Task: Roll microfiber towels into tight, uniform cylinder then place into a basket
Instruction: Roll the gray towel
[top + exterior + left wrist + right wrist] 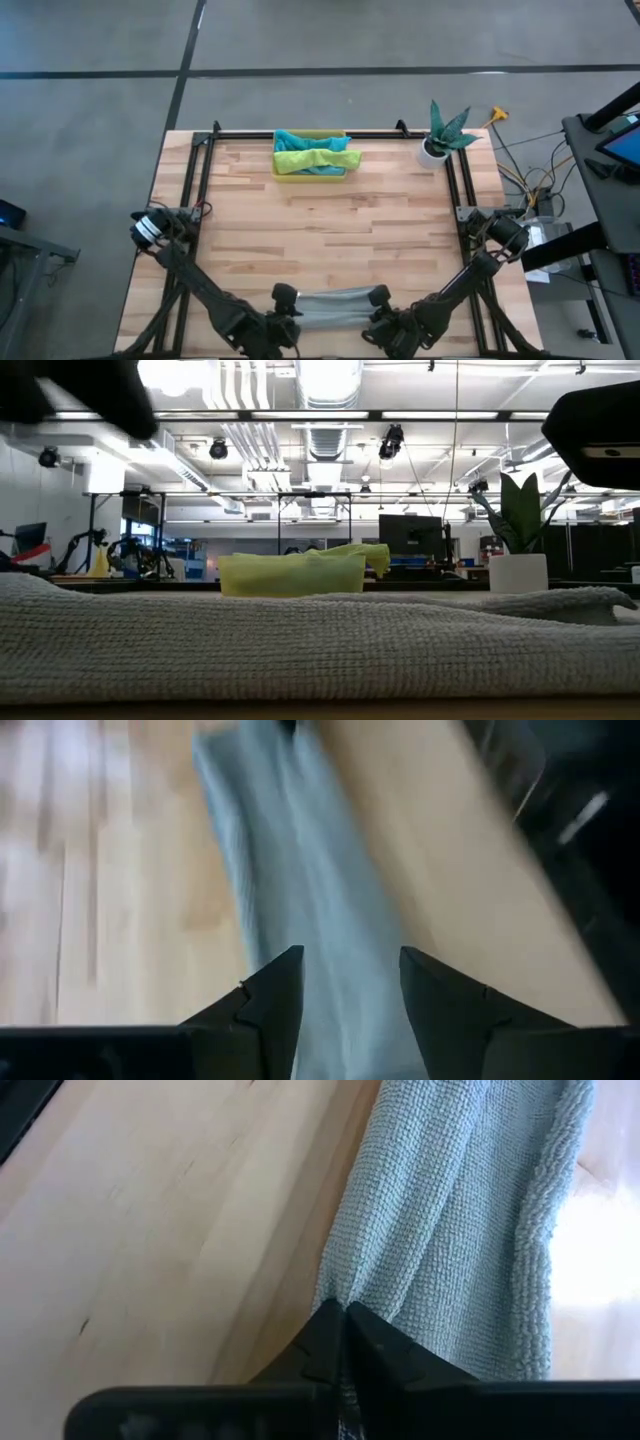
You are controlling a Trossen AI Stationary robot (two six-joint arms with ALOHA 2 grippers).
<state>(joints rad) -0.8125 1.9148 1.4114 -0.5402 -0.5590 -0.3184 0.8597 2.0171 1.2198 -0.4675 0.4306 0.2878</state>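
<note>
**Currently: grey towel mid-roll at the near desk edge, one end pinched**

High view: the grey towel (335, 304) lies as a long, loosely gathered band on the desk (330, 230), stretched between the left gripper (283, 318) and the right gripper (385, 318), one at each end. Well beyond both grippers, at the far edge, the yellow basket (283, 173) already holds a teal towel (300, 140) and a lime green towel (312, 158). A potted plant (445, 135) stands well apart to the basket's side.

Low view: the grey towel fills the foreground as a low, uneven ridge, not yet a firm cylinder; the basket shows behind it.

Left wrist view: the left gripper's fingers (270, 1000) stand moderately apart, with the towel directly ahead and running between them; no grip is evident.

Right wrist view: the right gripper is closed, its tips pinching a fold of the towel's edge, the cloth fanning away ahead of it.

Assessment: the rolling step is in hand and appears unfinished. The next move likely calls for the left gripper to secure its end, then both turning the band evenly, keeping tension so the roll tightens uniformly before any carry to the basket.
</note>
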